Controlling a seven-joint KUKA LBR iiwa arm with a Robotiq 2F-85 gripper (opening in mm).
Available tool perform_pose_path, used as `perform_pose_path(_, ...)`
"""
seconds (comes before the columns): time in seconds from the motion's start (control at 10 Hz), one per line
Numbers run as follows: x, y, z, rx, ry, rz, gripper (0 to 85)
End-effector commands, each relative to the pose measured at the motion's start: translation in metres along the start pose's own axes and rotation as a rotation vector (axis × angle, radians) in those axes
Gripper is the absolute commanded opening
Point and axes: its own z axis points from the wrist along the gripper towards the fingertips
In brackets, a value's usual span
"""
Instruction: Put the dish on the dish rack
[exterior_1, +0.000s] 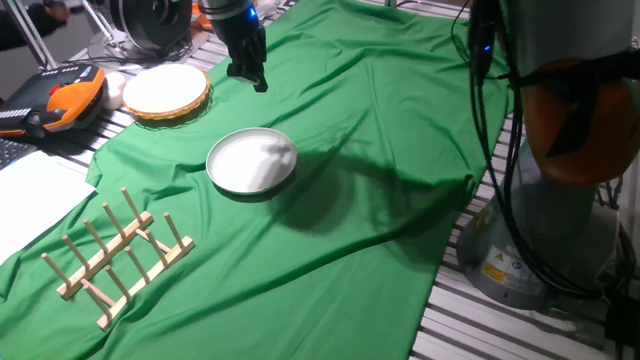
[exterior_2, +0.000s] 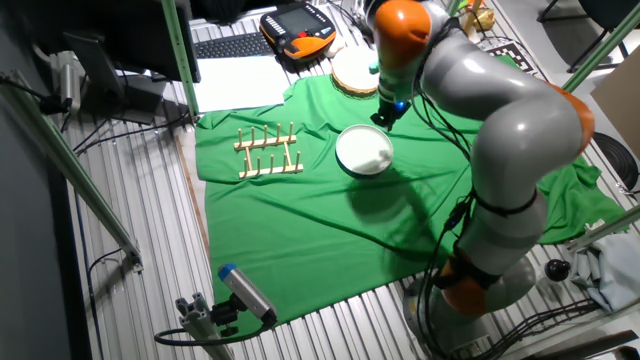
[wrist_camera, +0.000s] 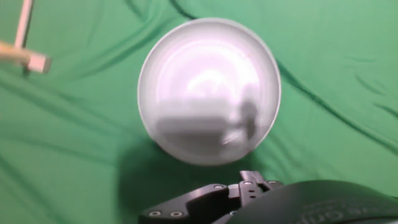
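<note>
The dish (exterior_1: 252, 162) is a plain white round plate lying flat on the green cloth; it also shows in the other fixed view (exterior_2: 364, 150) and fills the middle of the hand view (wrist_camera: 209, 90). The dish rack (exterior_1: 118, 255), light wood with upright pegs, stands on the cloth to the dish's left (exterior_2: 268, 150); one end of it shows at the hand view's left edge (wrist_camera: 25, 53). My gripper (exterior_1: 252, 78) hangs above the cloth just behind the dish (exterior_2: 385, 118), apart from it. Its fingers are shut and hold nothing.
A white disc with a woven wicker rim (exterior_1: 166, 92) lies at the cloth's far edge. An orange teach pendant (exterior_1: 65, 100) and white paper (exterior_1: 30, 195) lie beyond the cloth. The robot's base (exterior_1: 540, 230) stands at the right. The table is a slatted metal top (exterior_2: 300, 330).
</note>
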Motion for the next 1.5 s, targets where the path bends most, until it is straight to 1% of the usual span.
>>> perform_pose_path(0.0, 0.0, 0.0, 0.0, -0.019, -0.014, -0.002, 0.0)
perform_pose_path(0.1, 0.0, 0.0, 0.0, -0.108, -0.002, -0.003, 0.0)
perform_pose_path(0.2, 0.0, 0.0, 0.0, -0.165, 0.025, -0.021, 0.0)
perform_pose_path(0.3, 0.0, 0.0, 0.0, -0.185, 0.032, -0.03, 0.0)
perform_pose_path(0.4, 0.0, 0.0, 0.0, -0.191, 0.032, -0.021, 0.0)
perform_pose_path(0.5, 0.0, 0.0, 0.0, -0.186, 0.038, -0.02, 0.0)
perform_pose_path(0.6, 0.0, 0.001, -0.001, -0.173, 0.041, -0.023, 0.0)
perform_pose_path(0.7, 0.0, 0.003, -0.002, -0.172, 0.042, -0.016, 0.0)
perform_pose_path(0.8, -0.001, 0.006, -0.001, -0.18, 0.05, -0.009, 0.0)
perform_pose_path(0.9, -0.005, 0.012, 0.001, -0.181, 0.062, 0.005, 0.0)
perform_pose_path(1.0, -0.01, 0.021, 0.002, -0.161, 0.069, 0.025, 0.0)
perform_pose_path(1.1, -0.014, 0.031, 0.004, -0.152, 0.069, 0.052, 17.0)
perform_pose_path(1.2, -0.017, 0.037, 0.008, -0.143, 0.062, 0.067, 34.0)
perform_pose_path(1.3, -0.022, 0.041, 0.012, -0.12, 0.061, 0.065, 34.0)
perform_pose_path(1.4, -0.027, 0.044, 0.015, -0.117, 0.064, 0.075, 51.0)
